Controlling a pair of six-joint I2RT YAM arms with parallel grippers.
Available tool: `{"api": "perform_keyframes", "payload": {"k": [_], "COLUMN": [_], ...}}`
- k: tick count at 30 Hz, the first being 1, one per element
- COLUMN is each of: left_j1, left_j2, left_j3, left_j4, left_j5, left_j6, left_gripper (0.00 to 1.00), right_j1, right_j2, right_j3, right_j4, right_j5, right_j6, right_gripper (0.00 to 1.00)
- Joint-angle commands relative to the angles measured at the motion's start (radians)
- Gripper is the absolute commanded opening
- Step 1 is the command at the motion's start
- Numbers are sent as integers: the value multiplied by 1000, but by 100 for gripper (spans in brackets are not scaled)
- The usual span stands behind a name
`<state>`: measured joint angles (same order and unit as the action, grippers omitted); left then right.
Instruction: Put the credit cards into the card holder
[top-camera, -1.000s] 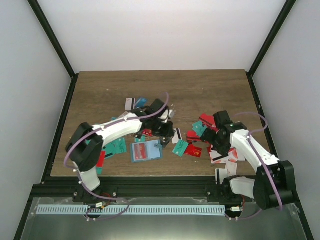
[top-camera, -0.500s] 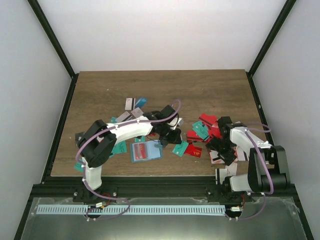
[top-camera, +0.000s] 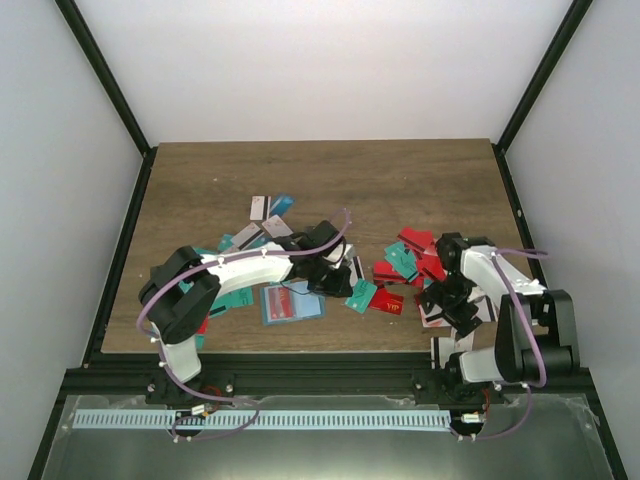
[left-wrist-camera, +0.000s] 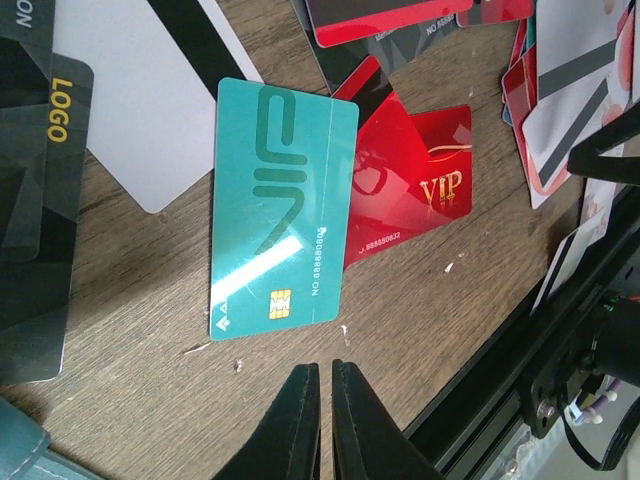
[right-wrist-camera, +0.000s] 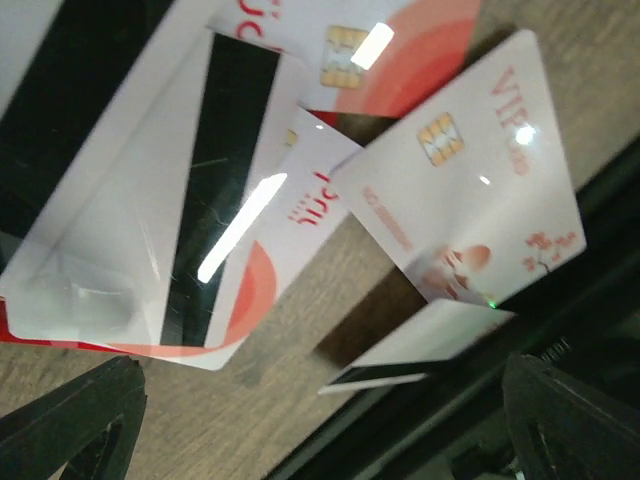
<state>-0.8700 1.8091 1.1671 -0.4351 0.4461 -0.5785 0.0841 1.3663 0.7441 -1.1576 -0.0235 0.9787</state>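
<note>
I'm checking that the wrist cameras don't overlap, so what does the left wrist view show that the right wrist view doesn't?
Left wrist only: a teal-green plastic card with a gold chip, overlapping a red VIP card, and the left gripper shut and empty just short of them. Right wrist only: the red lettering and gold chips on the white cards. Both: white cards with black stripes, at least part of the right gripper, brown wooden tabletop and its dark front edge.
</note>
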Motion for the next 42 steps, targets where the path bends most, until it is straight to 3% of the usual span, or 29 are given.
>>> {"api": "perform_keyframes", "payload": {"k": [1,7,13,22,28,32,42], "left_j1": [-3,-1,-3,-2,-3,-2,-3], "left_j2": [-40,-61,-82,-91,-92,-94,-103], "left_j3": [-23,-50,-80,-91,-101,-109,-118], "left_j4": [58,88,108,112,117,123,125], "left_j5": [-7,-11,-18,-23,-23,-24,-33], "left_j6": [-25,-43,-50,-44,-43,-44,-49], "left_gripper": [7,7,7,7,7,7,7], "right_j1": [-12,-12,-12,-12,-6,7,20], "right_j2": [40,99,152,217,258,299,327], "right_j3": [65,67,63,38,25,19,17], "right_j4": [-134,-146,-137,-99,-75,-62,-42], "right_j5": [16,20,31,56,59,56,35], "right_j6": [87,125,129,119,104,90,64], "right_gripper": [98,86,65,62,41,40,19]}}
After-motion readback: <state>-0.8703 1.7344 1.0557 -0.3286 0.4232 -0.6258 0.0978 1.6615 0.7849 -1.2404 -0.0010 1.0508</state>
